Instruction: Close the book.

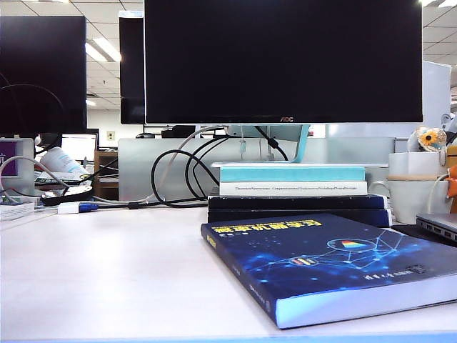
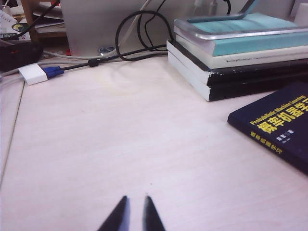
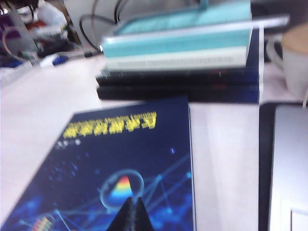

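Exterior view gives me the book (image 1: 335, 268) lying shut and flat on the pale counter (image 1: 107, 271), toward the right and close to the camera, with neither arm in sight. It is a thick paperback: dark blue cover, a line of yellow title characters along the far edge, light-blue network lines spreading over it, a small rainbow-coloured triangle inside a dome shape, and a pale block of page edges on the near side. Just behind it sits a stack of books (image 1: 296, 191), dark ones below and a teal-and-white one on top, under the black monitor (image 1: 282, 61). A white mug (image 1: 418, 196) stands to the right of the stack, and black cables (image 1: 182, 175) loop on the counter to its left.

On the left wrist view, I see the left gripper (image 2: 134, 214) over bare counter, its two dark fingertips almost together with only a thin gap and nothing between them; the book's corner lies well off to one side.

On the right wrist view, which is blurred, the right gripper (image 3: 131, 214) hangs above the book's cover near the rainbow triangle, fingertips pressed together and holding nothing. A grey laptop (image 3: 288, 168) lies beside the book.
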